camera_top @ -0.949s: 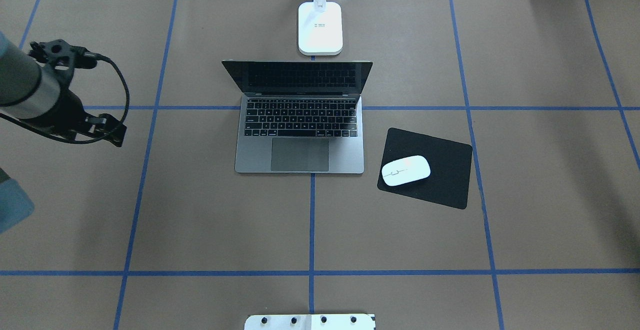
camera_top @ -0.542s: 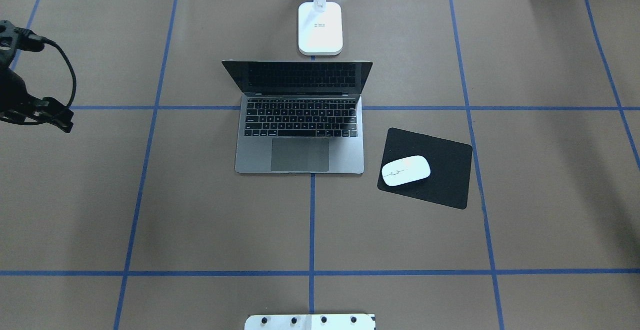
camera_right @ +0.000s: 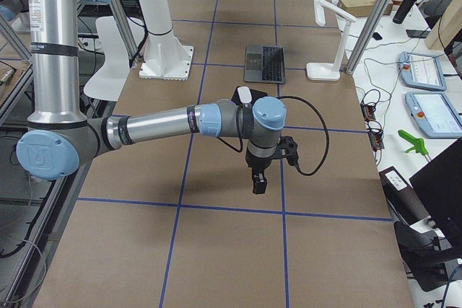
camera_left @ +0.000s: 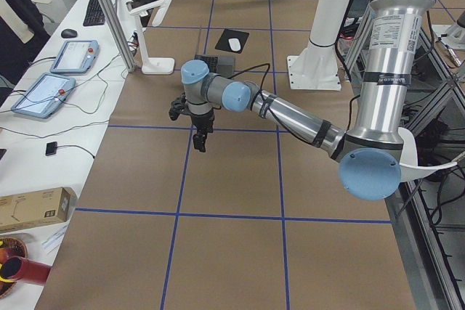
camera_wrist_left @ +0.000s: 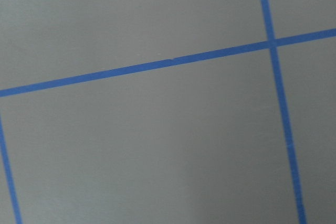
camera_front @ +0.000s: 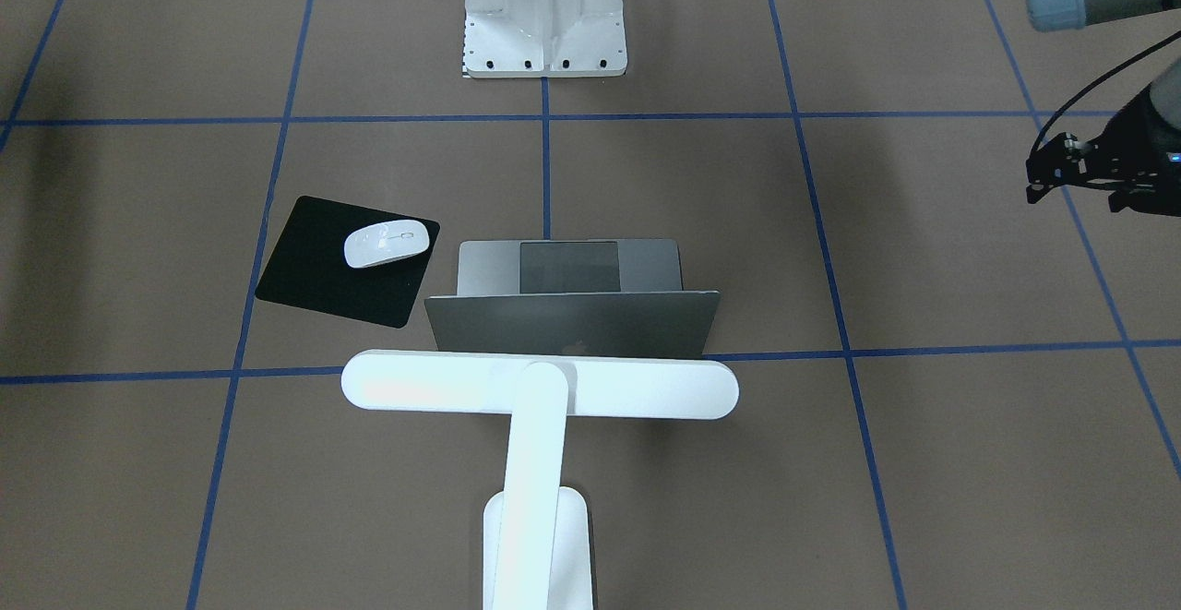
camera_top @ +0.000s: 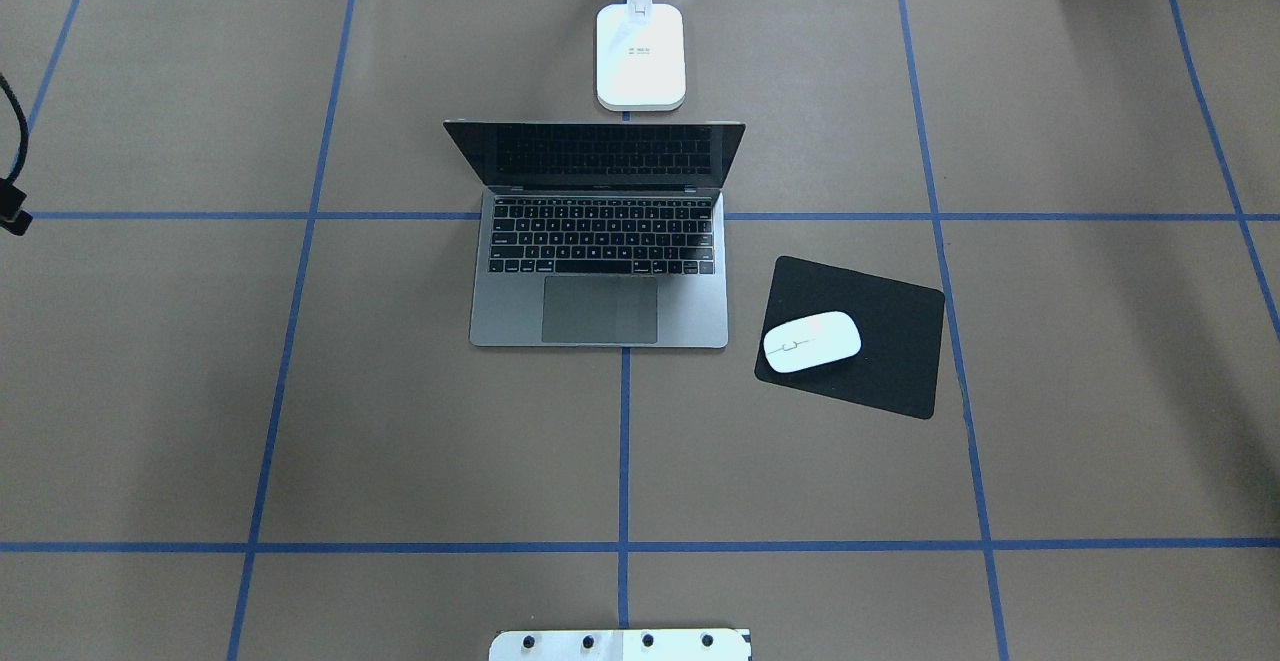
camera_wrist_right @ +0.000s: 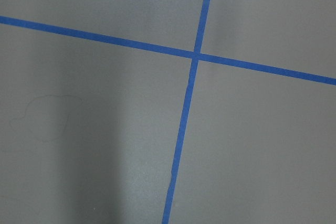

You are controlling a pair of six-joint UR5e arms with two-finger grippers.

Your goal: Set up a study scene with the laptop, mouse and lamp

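Observation:
The laptop (camera_top: 600, 261) lies open in the middle of the table, its screen towards the lamp (camera_front: 540, 387), whose base (camera_top: 641, 56) stands just behind it. The mouse (camera_top: 812, 341) rests on a black mat (camera_top: 880, 361) to the right of the laptop. My left gripper (camera_left: 199, 140) hangs over bare table far to the left of the laptop; in the overhead view only its cable and a black bit of it show at the left edge. Over bare table on the far right hangs my right gripper (camera_right: 258, 182), seen only from the side. I cannot tell whether either one is open or shut. Both wrist views hold only brown paper and blue tape.
A white bolted mounting bracket (camera_front: 544, 15) stands at the robot's edge of the table. Blue tape lines divide the brown table cover (camera_top: 300, 421). Side benches beyond the lamp carry tablets (camera_left: 43, 92) and cables.
My left arm has drawn back to the left, from beside the laptop's left side to almost out of the overhead view. Laptop, mouse and lamp have not moved.

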